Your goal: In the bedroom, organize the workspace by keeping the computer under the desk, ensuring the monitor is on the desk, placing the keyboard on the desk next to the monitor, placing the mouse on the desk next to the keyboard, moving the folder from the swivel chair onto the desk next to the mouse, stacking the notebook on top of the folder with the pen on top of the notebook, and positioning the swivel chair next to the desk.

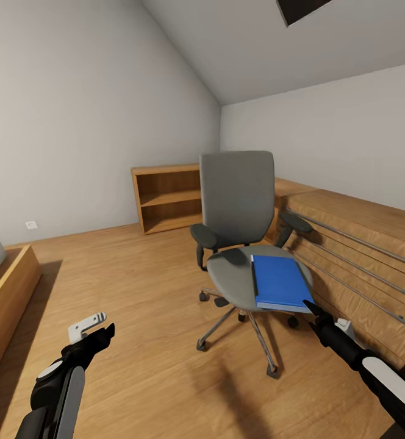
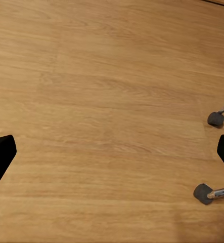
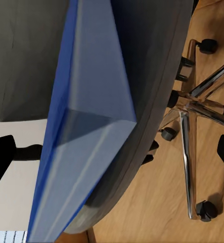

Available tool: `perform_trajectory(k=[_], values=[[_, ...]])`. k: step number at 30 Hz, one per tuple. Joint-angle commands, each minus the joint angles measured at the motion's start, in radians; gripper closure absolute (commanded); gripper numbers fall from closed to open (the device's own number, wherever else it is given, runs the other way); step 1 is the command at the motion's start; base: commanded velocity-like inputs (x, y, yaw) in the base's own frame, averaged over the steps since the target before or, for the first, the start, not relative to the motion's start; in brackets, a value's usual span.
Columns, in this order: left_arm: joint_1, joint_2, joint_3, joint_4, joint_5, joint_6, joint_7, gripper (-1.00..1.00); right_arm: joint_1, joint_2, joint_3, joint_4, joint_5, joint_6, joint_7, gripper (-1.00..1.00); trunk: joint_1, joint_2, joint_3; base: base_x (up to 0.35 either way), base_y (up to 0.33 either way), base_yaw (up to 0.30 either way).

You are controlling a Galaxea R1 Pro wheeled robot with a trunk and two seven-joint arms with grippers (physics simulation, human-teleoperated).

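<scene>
A flat blue folder (image 1: 280,282) is seen lying on the right of the grey swivel chair (image 1: 239,207) seat. Right gripper (image 1: 315,312) jaws are spread, empty, near its corner; left gripper (image 1: 99,335) jaws are spread, empty.

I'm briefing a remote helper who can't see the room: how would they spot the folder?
Find the grey swivel chair in the middle of the wooden floor. On its seat, toward the dresser side, lies the folder: flat, bright blue, the only vivid colour there.

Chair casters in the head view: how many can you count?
4: one at the base's rear left, one front left, one front, one at the right. The seat may hide another.
</scene>
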Motion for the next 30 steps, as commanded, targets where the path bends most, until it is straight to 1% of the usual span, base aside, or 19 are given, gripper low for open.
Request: perform_trajectory(k=[1, 2, 6, 8, 30], values=[[-0.001, -0.001, 0.001, -0.001, 0.011, 0.004, 0.007, -1.0, -0.001, -0.001, 0.004, 0.001, -0.01, 0.001, 0.004, -1.0, 0.0, 0.0, -0.001, 0.006, 0.002, 0.0], [-0.001, -0.001, 0.001, -0.001, 0.011, 0.004, 0.007, -1.0, -0.001, -0.001, 0.004, 0.001, -0.01, 0.001, 0.004, -1.0, 0.0, 0.0, -0.001, 0.005, 0.002, 0.0], [-0.001, 0.0, 0.001, -0.001, 0.011, 0.004, 0.007, -1.0, -0.001, -0.001, 0.004, 0.001, -0.01, 0.001, 0.004, -1.0, -0.002, 0.0, 0.014, 0.003, 0.001, 0.0], [-0.001, 0.0, 0.001, -0.001, 0.011, 0.004, 0.007, -1.0, -0.001, -0.001, 0.004, 0.001, -0.01, 0.001, 0.004, -1.0, -0.01, 0.014, 0.021, 0.002, 0.0, 0.0], [-0.001, 0.0, 0.001, -0.001, 0.012, 0.004, 0.007, -1.0, -0.001, -0.001, 0.004, 0.001, -0.01, 0.004, 0.002, -1.0, -0.01, 0.014, 0.021, 0.0, 0.0, 0.0]])
